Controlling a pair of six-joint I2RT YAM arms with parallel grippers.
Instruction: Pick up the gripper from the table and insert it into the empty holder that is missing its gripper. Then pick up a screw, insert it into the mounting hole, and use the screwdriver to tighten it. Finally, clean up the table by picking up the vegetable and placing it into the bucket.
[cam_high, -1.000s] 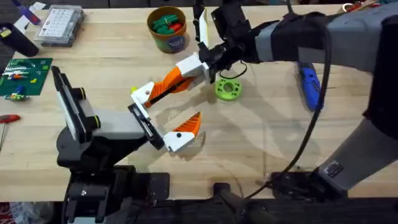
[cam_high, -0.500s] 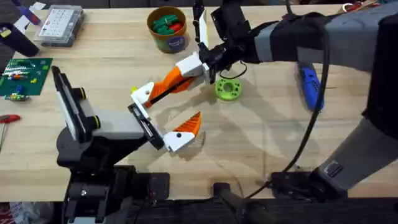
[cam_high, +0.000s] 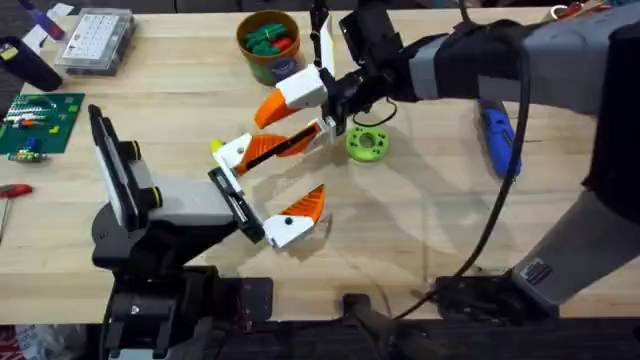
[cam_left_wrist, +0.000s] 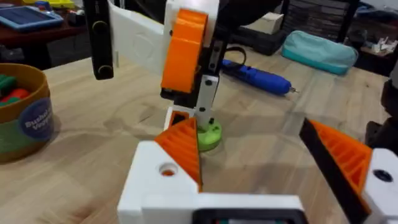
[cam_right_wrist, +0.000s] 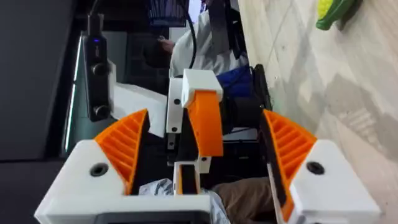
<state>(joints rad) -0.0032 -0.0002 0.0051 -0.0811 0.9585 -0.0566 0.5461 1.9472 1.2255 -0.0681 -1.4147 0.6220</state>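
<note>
Wooden bench (cam_high: 450, 230) is carrying all the task's things. The gripper finger (cam_high: 275, 147), white with an orange ribbed pad, is sitting on the left hand (cam_left_wrist: 249, 130) as one of its two fingers. The right hand (cam_right_wrist: 204, 118) is straddling it, pads on either side and not pinching. I cannot tell whether either pad is touching it. Both hands are standing apart and neither is clamping anything.

Judging by this, the insert step is looking finished or nearly so, with the finger apparently seated in its holder. The screw step is coming next. That is calling for the right hand to back off the finger without nudging it, then go for a screw. No loose screw is visible.

The screwdriver (cam_high: 498, 140) is lying flat on the bench, well apart on the right side, untouched. A green disc (cam_high: 365, 143) with holes is lying just beside the finger's tip.

The bucket (cam_high: 270, 45) is standing upright at the far side of the bench, holding green and red pieces. The clear compartment box (cam_high: 95, 40) at the far left is too small to read for contents.
</note>
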